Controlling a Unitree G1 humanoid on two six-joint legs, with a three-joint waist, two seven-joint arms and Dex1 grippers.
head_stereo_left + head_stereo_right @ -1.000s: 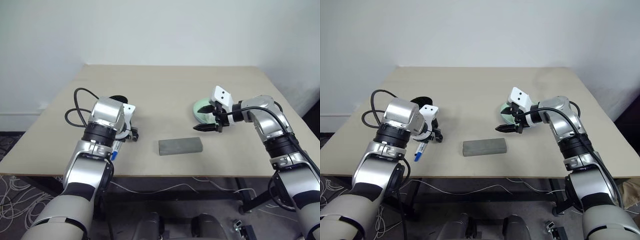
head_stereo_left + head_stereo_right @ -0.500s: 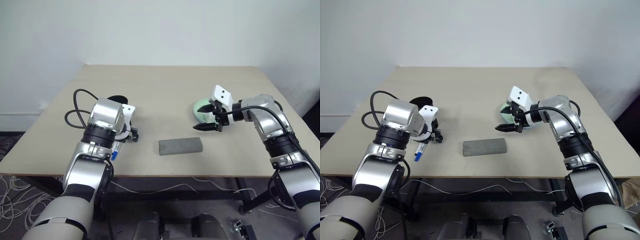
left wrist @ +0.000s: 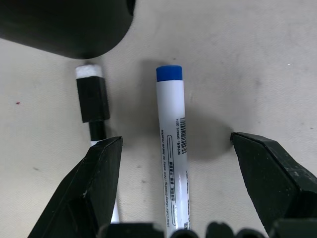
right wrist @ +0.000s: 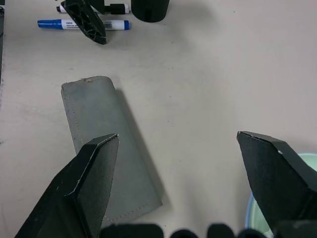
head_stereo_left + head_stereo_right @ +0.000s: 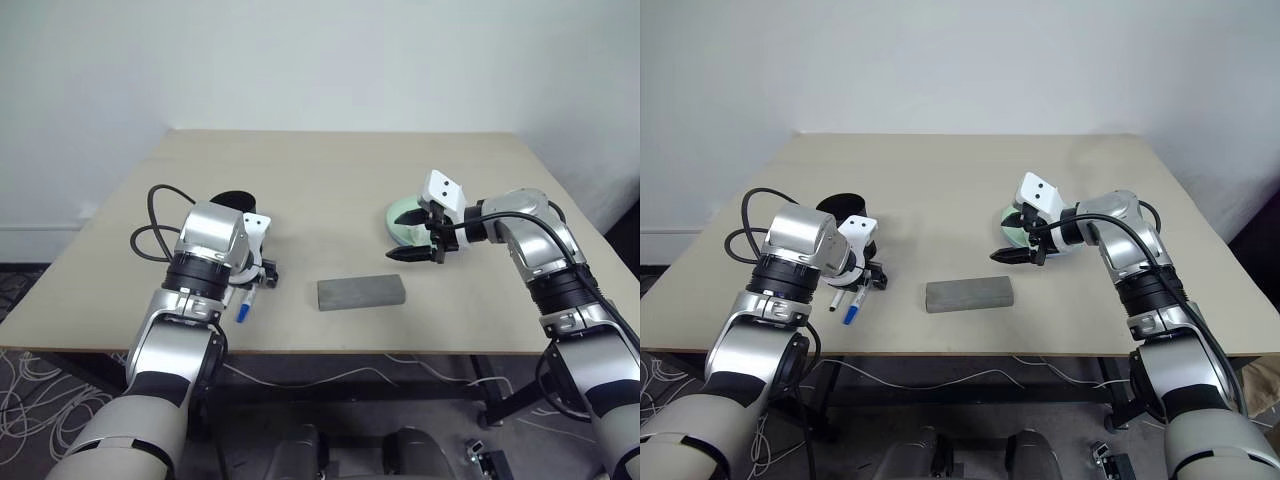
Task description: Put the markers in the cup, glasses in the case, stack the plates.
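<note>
The left tool (image 3: 176,163) has shifted nearer — spread wide, empty, straddling the blue-capped marker (image 3: 171,148) — right tool (image 4: 185,183) likewise open, empty.

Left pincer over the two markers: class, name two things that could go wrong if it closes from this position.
1. The left pincer is open with the blue-capped marker between its fingers, but the black-capped marker lies right beside one finger. Closing may nudge or pinch both.
2. The cup stands just past the marker tips, so a lift or swing toward it might knock it over.
</note>
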